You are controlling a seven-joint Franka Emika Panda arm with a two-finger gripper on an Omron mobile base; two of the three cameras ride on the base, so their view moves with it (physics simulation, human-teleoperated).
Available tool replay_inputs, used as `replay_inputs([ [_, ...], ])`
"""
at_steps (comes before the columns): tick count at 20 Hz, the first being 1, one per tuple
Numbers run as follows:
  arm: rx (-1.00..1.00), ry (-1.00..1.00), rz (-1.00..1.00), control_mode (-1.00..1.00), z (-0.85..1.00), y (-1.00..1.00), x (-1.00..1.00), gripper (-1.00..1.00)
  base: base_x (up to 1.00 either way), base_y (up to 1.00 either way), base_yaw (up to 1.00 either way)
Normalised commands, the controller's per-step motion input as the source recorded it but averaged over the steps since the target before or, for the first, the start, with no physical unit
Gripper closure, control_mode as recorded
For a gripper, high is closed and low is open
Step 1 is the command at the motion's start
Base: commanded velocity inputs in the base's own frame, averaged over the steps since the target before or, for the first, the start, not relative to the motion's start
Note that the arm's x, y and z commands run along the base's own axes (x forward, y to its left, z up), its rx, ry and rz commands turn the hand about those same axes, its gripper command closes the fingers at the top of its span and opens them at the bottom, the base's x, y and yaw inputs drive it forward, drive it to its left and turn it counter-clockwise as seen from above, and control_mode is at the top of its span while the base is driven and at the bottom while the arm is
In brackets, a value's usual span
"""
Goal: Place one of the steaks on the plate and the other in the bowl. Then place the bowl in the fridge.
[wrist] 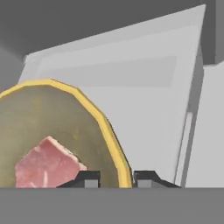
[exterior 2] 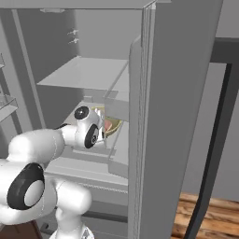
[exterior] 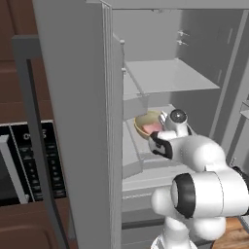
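Note:
The fridge [exterior: 78, 97] stands open, its door [exterior 2: 177, 93] close beside my arm. The yellowish-tan bowl [exterior: 144, 122] sits on a lower shelf inside, with one pinkish-red steak [exterior: 151, 128] lying in it. In the hand view the bowl [wrist: 65, 127] takes up the left side, the steak [wrist: 46, 166] low in it. My gripper [wrist: 117, 179] is shut on the bowl's near rim, one fingertip inside the bowl and one outside. From the right base view the bowl [exterior 2: 113, 123] and steak [exterior 2: 108, 125] peek out past my wrist. The plate is out of view.
A wide grey shelf [exterior: 170, 75] spans the fridge above the bowl. Door bins [exterior 2: 7, 105] hang at the far left. A black appliance panel [exterior: 39, 160] sits left of the door. Wooden floor [exterior 2: 205, 219] shows at the lower right.

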Motion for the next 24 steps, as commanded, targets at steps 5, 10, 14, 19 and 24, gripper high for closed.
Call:
replay_inputs([
  [5, 0.00, 0.00, -0.01, -1.00, -0.49, -0.06, 0.58, 1.00, 0.00, 0.00, 0.00],
  [10, -0.04, 0.04, 0.00, -1.00, -0.05, 0.00, 0.31, 1.00, 0.00, 0.00, 0.00],
  [14, -0.03, 0.04, 0.01, -1.00, 0.19, 0.00, 0.16, 1.00, 0.00, 0.00, 0.00],
  [19, -0.06, 0.09, 0.04, -1.00, 0.26, 0.00, 0.17, 1.00, 0.00, 0.00, 0.00],
  [24, -0.08, 0.01, 0.02, -1.00, 0.18, 0.02, 0.04, -1.00, 0.00, 0.00, 0.00],
])
